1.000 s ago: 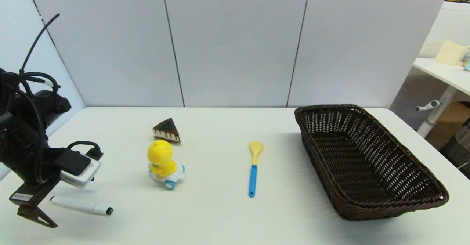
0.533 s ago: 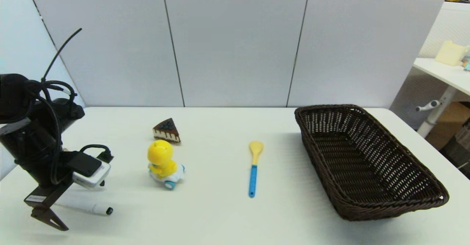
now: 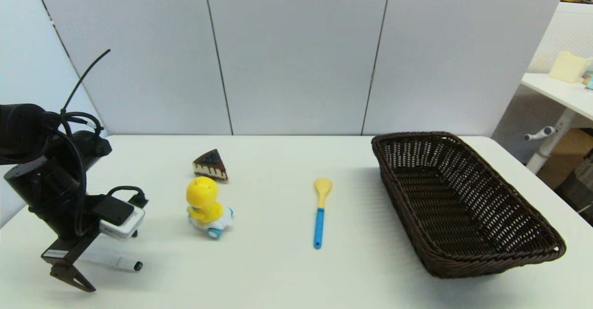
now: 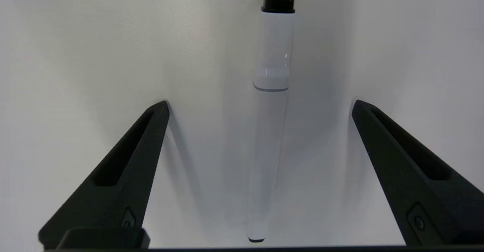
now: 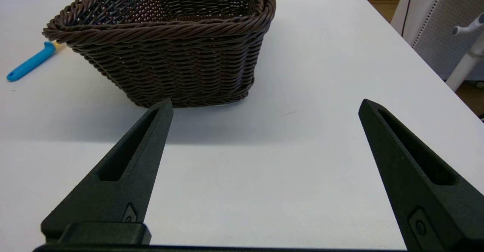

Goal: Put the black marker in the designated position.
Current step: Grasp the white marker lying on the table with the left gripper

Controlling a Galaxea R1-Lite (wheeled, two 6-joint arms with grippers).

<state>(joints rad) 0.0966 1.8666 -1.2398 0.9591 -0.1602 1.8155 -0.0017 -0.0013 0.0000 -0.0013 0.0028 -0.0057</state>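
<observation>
Desk (image 3: 287, 276): white, carries every item below.

Basket (image 3: 463, 202): dark brown wicker, long, at the desk's right side; nothing shows inside it. Judged the likely destination, though no picture marks a designated spot.

Left arm: black, over the desk's near left corner. Left claw (image 4: 259, 104): pointed down at the desk, fingers spread wide, one on each side of the marker's barrel, neither touching it.

Right claw (image 5: 264, 106): fingers spread wide, holding nothing, idle low over bare desk just short of the basket's near end; out of the head view.

Duck toy (image 3: 206, 206): yellow, on a white-and-blue wheeled base, left of centre.

Spoon (image 3: 320, 211): yellow bowl, blue handle, lying between the duck toy and the basket.

Cake slice (image 3: 211, 164): chocolate, a toy by the look of it, just behind the duck toy.

Marker (image 3: 118, 263): white barrel, black tip, lying flat on the desk at the near left, partly hidden under the left arm in the head view; the wrist view shows it centred between the fingers.

Progress: early. Approach and alignment look done; grip, lift, carry across the desk and release are all left. The marker is well apart from the basket.
</observation>
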